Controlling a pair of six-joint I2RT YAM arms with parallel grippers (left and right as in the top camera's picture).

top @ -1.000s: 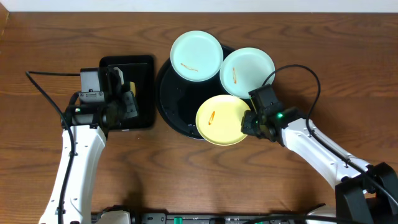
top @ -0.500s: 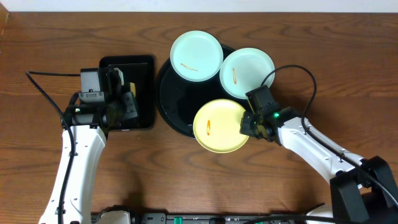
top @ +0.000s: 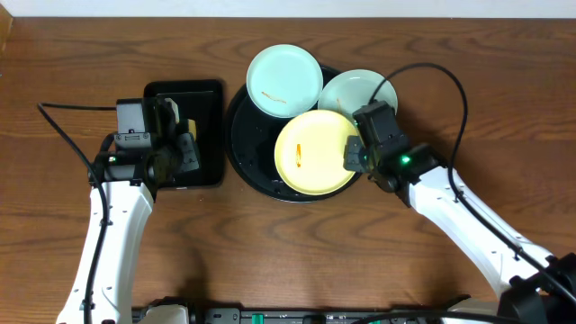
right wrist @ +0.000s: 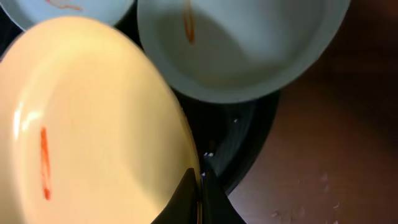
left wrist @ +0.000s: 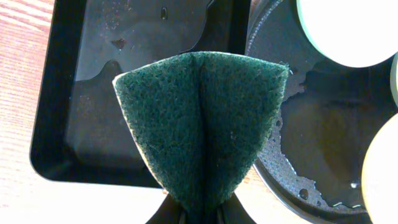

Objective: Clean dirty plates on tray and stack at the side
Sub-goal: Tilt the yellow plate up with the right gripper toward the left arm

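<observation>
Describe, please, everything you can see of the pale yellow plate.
The pale yellow plate is small, round, smooth like plastic, with a shallow raised rim and one short orange streak left of its middle. The right gripper is shut on its right edge. It lies over the round black tray and, seen from overhead, covers part of a mint plate. Whether it rests on the tray or is lifted, I cannot tell.

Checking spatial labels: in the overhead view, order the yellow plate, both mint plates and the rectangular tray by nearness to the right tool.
1. Yellow plate, held in the right tool.
2. Right mint plate, just beyond it.
3. Left mint plate, rear left.
4. Rectangular tray, far left.
</observation>
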